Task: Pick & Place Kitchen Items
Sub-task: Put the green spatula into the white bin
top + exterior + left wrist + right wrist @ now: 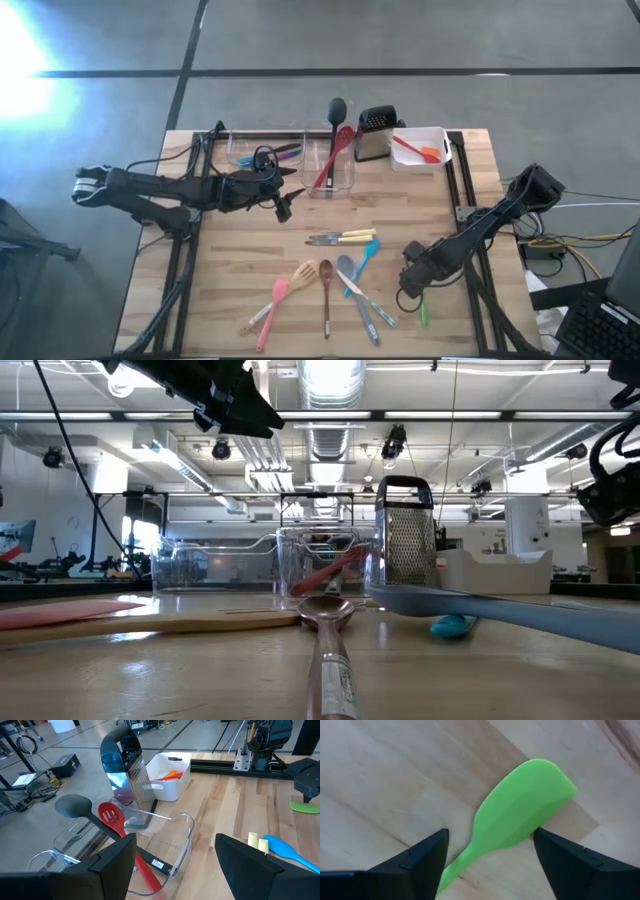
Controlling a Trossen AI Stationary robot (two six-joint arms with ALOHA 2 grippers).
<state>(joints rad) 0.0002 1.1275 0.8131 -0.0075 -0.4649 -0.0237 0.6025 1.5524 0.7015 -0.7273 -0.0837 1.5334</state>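
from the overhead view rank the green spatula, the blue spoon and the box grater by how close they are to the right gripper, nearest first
1. Green spatula, directly under the right gripper, near the table's right edge.
2. Blue spoon, toward the table's middle.
3. Box grater, at the far edge.

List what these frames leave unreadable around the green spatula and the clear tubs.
- Green silicone spatula: handle end cut off in right wrist view; in high view the right gripper covers most of it.
- Left clear plastic tub: left gripper arm overlaps it; contents too small.

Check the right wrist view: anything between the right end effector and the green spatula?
Nothing. In that view the open right end effector straddles the green spatula, with only bare table around.
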